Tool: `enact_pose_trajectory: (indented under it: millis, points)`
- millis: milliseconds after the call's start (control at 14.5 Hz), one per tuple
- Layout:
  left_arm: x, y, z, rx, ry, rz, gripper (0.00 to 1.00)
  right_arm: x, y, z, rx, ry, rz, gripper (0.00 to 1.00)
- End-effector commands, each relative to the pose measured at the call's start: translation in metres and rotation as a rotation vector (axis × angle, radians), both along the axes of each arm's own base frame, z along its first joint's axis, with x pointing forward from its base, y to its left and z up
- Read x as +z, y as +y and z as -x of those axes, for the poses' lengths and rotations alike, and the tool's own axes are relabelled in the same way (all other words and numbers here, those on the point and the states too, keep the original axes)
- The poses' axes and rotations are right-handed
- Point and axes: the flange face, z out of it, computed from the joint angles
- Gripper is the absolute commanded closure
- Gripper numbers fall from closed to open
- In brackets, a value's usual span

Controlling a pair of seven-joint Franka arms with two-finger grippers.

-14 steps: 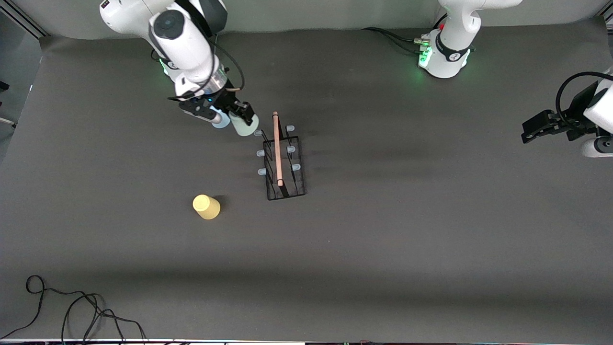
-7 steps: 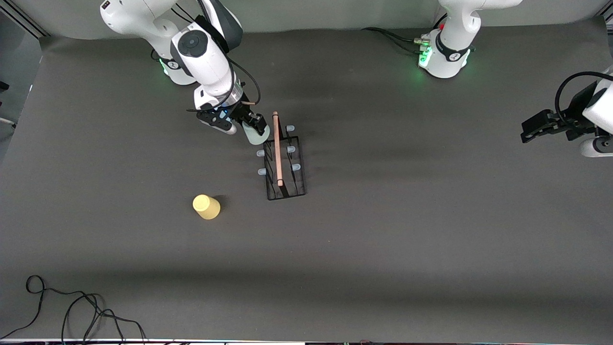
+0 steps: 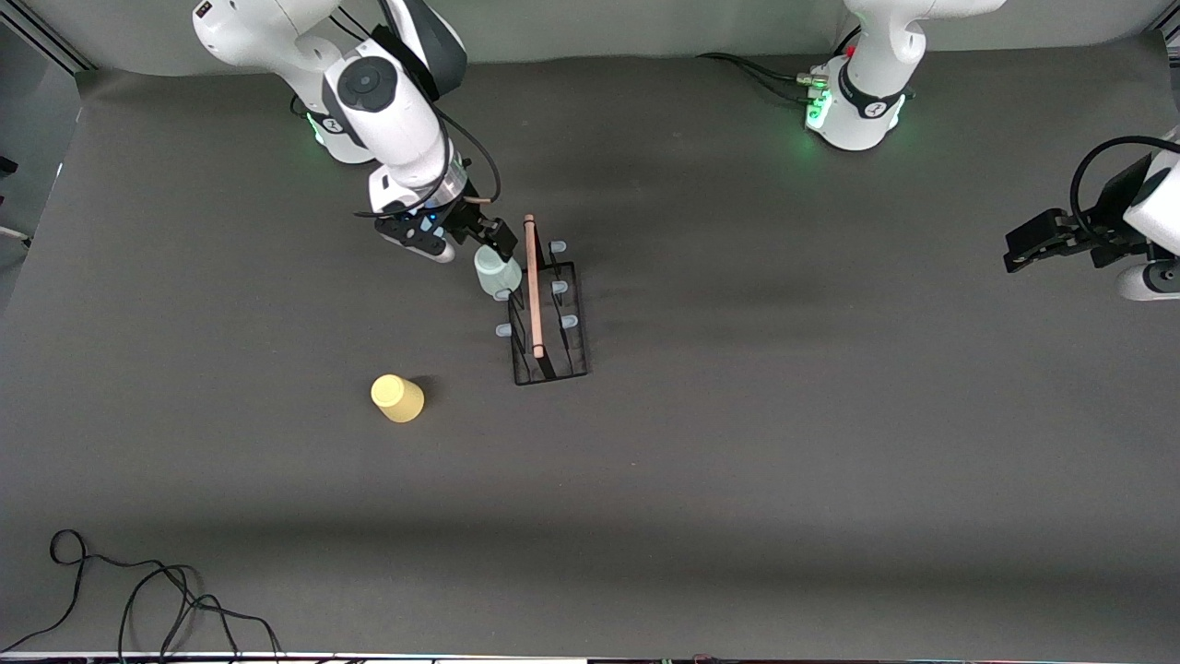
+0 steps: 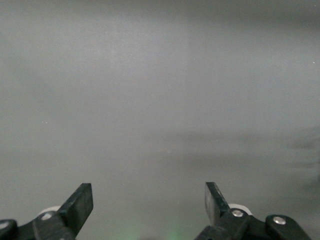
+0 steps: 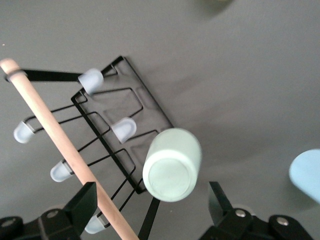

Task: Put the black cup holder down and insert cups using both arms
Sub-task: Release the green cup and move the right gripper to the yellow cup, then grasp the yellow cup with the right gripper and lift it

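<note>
Your right pincer (image 3: 491,238) hangs spread wide over the black cup holder (image 3: 549,318), the pale green cup (image 3: 497,272) sitting free on a peg. Your left pincer (image 4: 149,200) waits, spread wide, over bare table (image 3: 784,443). The yellow cup (image 3: 397,398) stands nearer the camera.

A dark grey mat (image 3: 737,480) is covering the whole table, lying flat and smooth under everything. A thin black cable (image 3: 138,599) is trailing in loose loops over the mat's corner nearest the front camera, toward the right arm's end of the table. More black cables (image 3: 751,69) are running along the mat's edge by the bases. A pale wall (image 3: 645,23) is showing just above that edge.
</note>
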Motion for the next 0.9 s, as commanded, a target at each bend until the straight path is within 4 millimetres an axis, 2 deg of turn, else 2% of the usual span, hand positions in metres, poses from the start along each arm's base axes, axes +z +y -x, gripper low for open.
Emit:
enact_pose_trajectory:
  millis: [0,69,276,484,622,760,829]
  points:
    - [0.006,0.001,0.011,-0.01,0.004,-0.008,0.0,0.033,-0.051,-0.068,0.099,0.024,0.032,0.02]
    - [0.006,0.001,0.011,-0.01,0.007,-0.008,0.0,0.03,-0.068,-0.094,0.136,0.016,0.047,0.02]
    - [0.005,0.002,0.011,-0.009,0.009,-0.009,0.0,-0.006,-0.106,-0.158,0.194,0.016,0.123,0.02]
    - [0.004,0.002,0.011,-0.009,0.012,-0.009,0.0,-0.052,-0.137,-0.204,0.228,0.011,0.19,0.02]
    - [0.003,0.001,0.011,-0.01,0.013,-0.01,0.0,-0.068,-0.147,-0.221,0.209,0.019,0.142,0.02]
    - [0.002,0.0,0.011,-0.012,0.015,-0.01,0.0,-0.089,-0.152,-0.223,0.238,0.036,0.076,0.02]
    - [0.002,0.001,0.011,-0.01,0.015,-0.01,0.0,-0.099,-0.161,-0.225,0.213,0.037,0.055,0.02]
